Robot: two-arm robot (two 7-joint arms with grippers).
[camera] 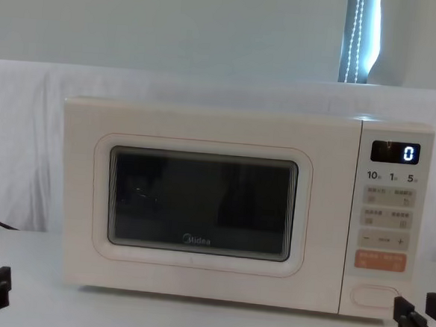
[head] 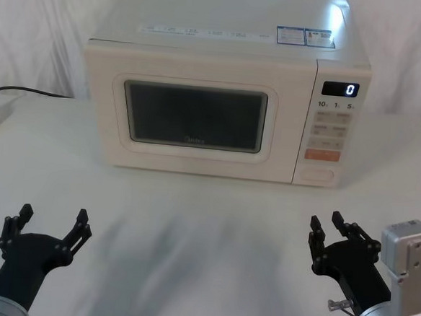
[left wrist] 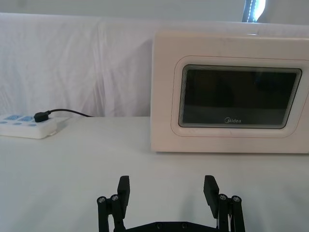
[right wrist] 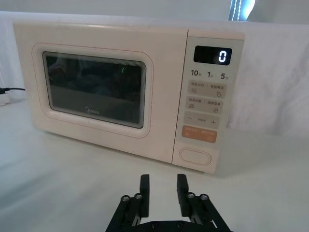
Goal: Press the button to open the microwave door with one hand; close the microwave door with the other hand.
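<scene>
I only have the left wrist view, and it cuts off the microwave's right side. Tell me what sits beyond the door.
Observer: A control strip. It has a black display reading 0 at the top and the wide cream button at the bottom, just under an orange key.
Operator: Report the right pincer.
Observer: The right pincer hangs open above the table, in front of the button and well short of it.
Operator: Check the door edge on that side.
Observer: The microwave door sits flush with the control strip, so it is shut.
</scene>
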